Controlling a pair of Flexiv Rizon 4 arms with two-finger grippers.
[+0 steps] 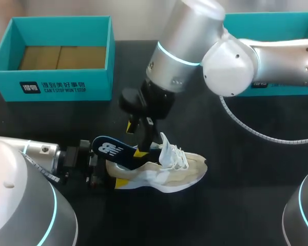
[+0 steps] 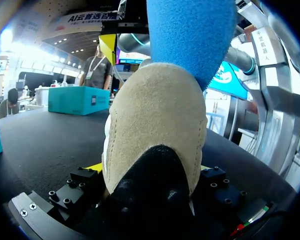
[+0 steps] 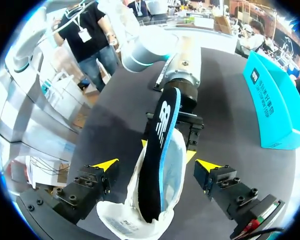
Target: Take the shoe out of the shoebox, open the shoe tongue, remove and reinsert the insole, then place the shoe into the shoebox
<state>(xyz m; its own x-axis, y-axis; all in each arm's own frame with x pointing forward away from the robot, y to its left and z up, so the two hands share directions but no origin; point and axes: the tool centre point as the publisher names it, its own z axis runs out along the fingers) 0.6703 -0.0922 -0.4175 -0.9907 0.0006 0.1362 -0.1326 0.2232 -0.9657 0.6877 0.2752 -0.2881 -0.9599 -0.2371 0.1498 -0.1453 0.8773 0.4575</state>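
A beige and white shoe (image 1: 167, 171) stands upright on the black table (image 1: 236, 205). Its insole (image 1: 110, 148), dark on top and blue underneath, sticks halfway out of the heel opening. My left gripper (image 1: 110, 177) is shut on the shoe's heel (image 2: 155, 125), which fills the space between its fingers, with the blue insole (image 2: 190, 35) rising above. My right gripper (image 1: 135, 139) hangs just over the insole (image 3: 160, 150), its fingers (image 3: 104, 164) spread wide on either side without touching it. The open teal shoebox (image 1: 61, 84) stands at the back left.
A second teal box (image 1: 277, 25) sits at the back right behind my right arm. A grey cable (image 1: 262, 134) loops over the table to the right of the shoe.
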